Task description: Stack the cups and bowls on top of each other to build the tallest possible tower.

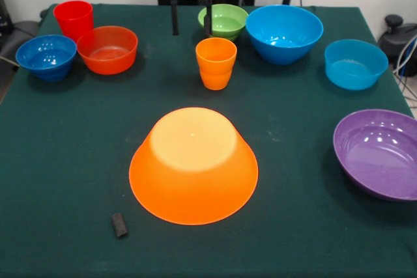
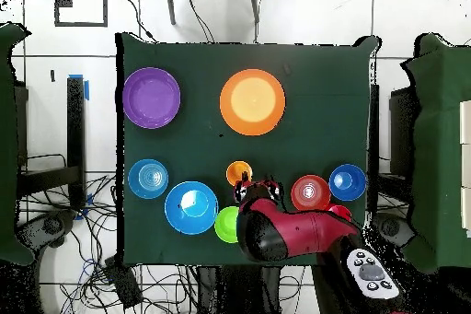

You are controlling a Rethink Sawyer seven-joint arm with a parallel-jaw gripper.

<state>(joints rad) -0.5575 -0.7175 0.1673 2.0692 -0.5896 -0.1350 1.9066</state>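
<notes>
Jaws [image 1: 191, 17] are spread apart with nothing between them, hanging at 12 o'clock over the green counter [image 1: 65, 161], just behind the orange cup [image 1: 215, 62]. Big yellow-orange bowl [image 1: 193, 165] sits upside down dead center, purple bowl [image 1: 379, 153] at 3 o'clock. Going round the back from 10 to 2: dark-blue bowl [image 1: 46, 56], red cup [image 1: 73, 19], orange-red bowl [image 1: 107, 49], green bowl [image 1: 223, 21], big blue bowl [image 1: 284, 33], light-blue bowl [image 1: 355, 64], nothing stacked yet.
</notes>
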